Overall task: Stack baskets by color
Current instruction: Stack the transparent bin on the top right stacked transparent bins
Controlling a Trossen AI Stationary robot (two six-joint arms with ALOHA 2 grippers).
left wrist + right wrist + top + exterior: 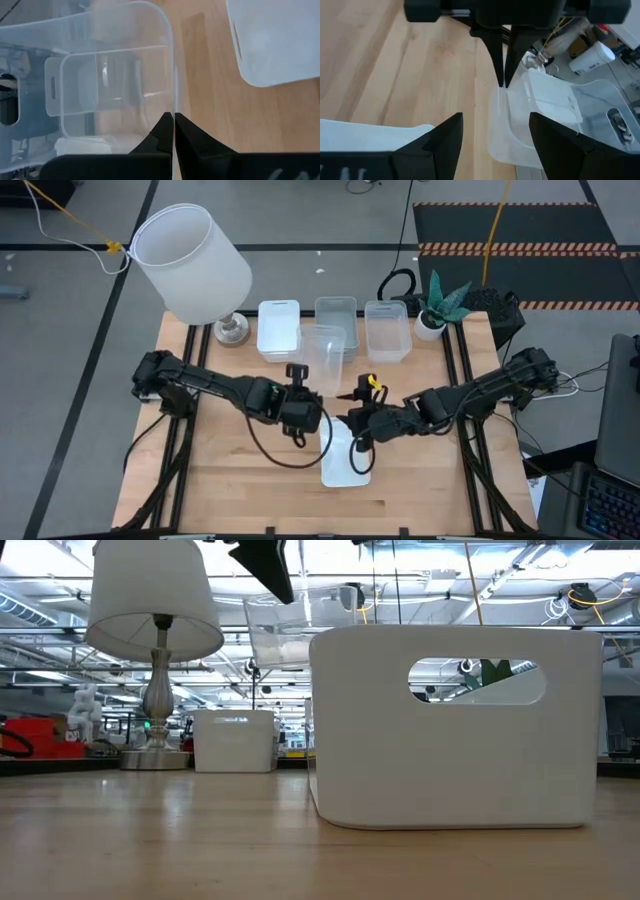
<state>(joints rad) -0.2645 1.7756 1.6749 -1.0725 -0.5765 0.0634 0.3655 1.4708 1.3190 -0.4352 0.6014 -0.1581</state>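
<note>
A clear basket (322, 352) hangs in the air over the table's middle, with my left gripper (173, 117) shut on its wall; it also shows in the low view (285, 635). A white basket (345, 458) stands on its base near the front edge, close to the low camera (460, 730). Along the far side stand a white basket (278, 328), a grey one (336, 312) and a clear one (386, 330). My right gripper (495, 120) hovers open just right of the held basket, with nothing between its fingers. My left gripper pinches one wall of the clear basket at its rim (173, 102), one finger inside the basket and one outside. The fingers slant down from the table's left and near side. The basket is lifted clear of the table and tilted.
A table lamp with a big white shade (192, 262) stands at the far left corner. A small potted plant (435, 308) sits at the far right. Bare wood (230, 470) lies in front of the left arm.
</note>
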